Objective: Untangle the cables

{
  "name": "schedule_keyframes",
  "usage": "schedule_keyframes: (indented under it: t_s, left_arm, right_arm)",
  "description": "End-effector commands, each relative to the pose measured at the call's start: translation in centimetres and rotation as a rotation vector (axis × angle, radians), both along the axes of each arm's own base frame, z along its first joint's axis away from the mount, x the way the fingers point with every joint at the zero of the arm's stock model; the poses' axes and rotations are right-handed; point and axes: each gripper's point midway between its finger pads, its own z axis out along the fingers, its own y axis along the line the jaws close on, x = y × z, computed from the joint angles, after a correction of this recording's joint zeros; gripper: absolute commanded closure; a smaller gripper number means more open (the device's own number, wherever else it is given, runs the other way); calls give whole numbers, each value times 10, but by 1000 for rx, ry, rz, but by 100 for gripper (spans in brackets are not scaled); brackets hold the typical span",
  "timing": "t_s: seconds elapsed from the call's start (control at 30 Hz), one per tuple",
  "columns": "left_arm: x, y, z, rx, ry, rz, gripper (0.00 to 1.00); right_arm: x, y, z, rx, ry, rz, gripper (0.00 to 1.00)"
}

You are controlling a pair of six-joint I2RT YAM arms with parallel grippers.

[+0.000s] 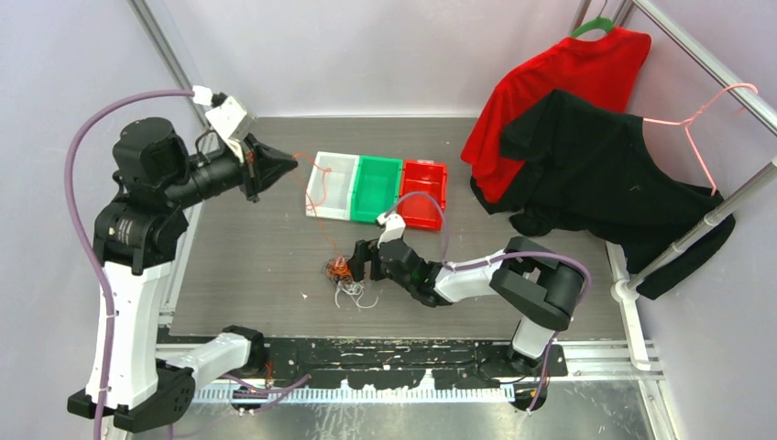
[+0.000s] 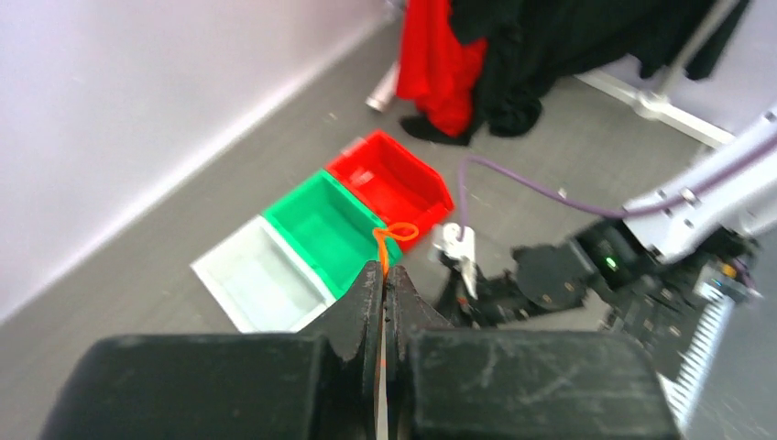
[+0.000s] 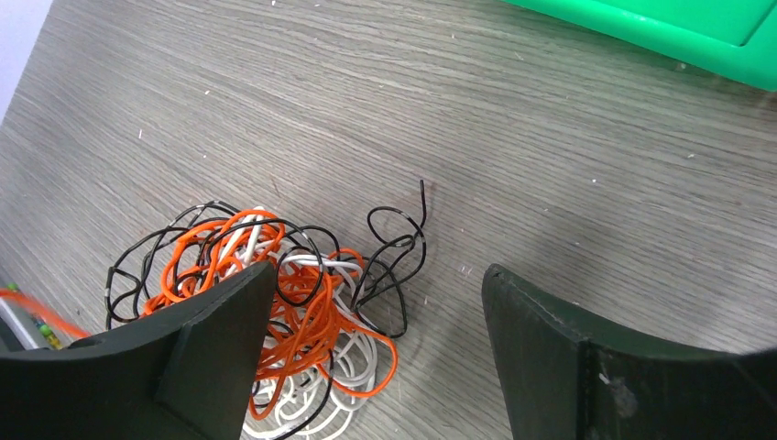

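**DESK:** What does this frame show?

**OPERATOR:** My left gripper (image 2: 383, 275), raised high and well to the left of the green bin (image 1: 378, 188), is clenched on a single orange strand (image 2: 394, 236). Its free end curls in a small loop just past the fingertips. From overhead, the strand appears to run down past the bin to the clump of cables (image 1: 344, 275). The clump lies on the table (image 1: 247, 257), on the near side of the green bin.

**DESK:** And the other arm?

**OPERATOR:** My right gripper (image 3: 377, 280) sits low at the clump, released, jaws spread wide. One finger (image 3: 183, 357) overhangs the orange, white and black tangle, and the other stands over bare table beside it. I cannot tell whether either one touches the wires. I read the pose as an anchor: the right gripper is placed to pin the tangle while the left one, lifted high, draws its strand up and out of the knot.

**DESK:** And the setting?

**OPERATOR:** The table is grey wood-grain, flecked with pale specks. A white bin (image 1: 332, 183) and a red bin (image 1: 423, 192) flank the green bin, each touching it. Far to the right of the green bin, a red shirt (image 1: 550, 82) and a black shirt (image 1: 596, 165) hang from a metal rack (image 1: 696, 229). Pale lilac walls (image 1: 366, 55) close in the cell behind the bin.
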Motion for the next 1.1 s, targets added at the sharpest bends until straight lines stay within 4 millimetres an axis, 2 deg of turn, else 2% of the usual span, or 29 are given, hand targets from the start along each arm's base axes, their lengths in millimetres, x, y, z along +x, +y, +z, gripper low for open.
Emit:
schedule_keyframes:
  t_s: [0.0,0.17,0.33,0.47,0.53,0.6,0.77,0.87,0.97,1.07]
  left_arm:
    - [10,18,78,-95,-318,147,100]
    - [13,35,127,-196,-490,261,100]
    - [2,53,173,-315,-662,347,100]
    - [-7,54,196,-378,-713,340,100]
    - [-10,45,191,-366,-676,285,100]
    - [-13,36,180,-351,-626,227,99]
    - [-18,25,156,-337,-563,158,98]
    - [-20,24,151,-329,-550,151,98]
    - [-22,21,148,-324,-534,127,97]
    - [-24,16,144,-329,-508,100,97]
  right_arm:
    - [4,-2,20,37,-46,-22,13]
    - [4,-4,29,37,-59,-16,13]
    - [4,-3,41,41,-75,-7,13]
    - [3,-3,42,32,-76,2,13]
    - [4,-4,49,33,-92,5,11]
    - [4,-4,65,51,-123,14,10]
    - [-3,9,132,113,-244,133,8]
    - [-12,22,172,157,-315,230,8]
    - [-19,37,201,189,-364,324,8]
    - [-15,47,217,205,-394,334,9]
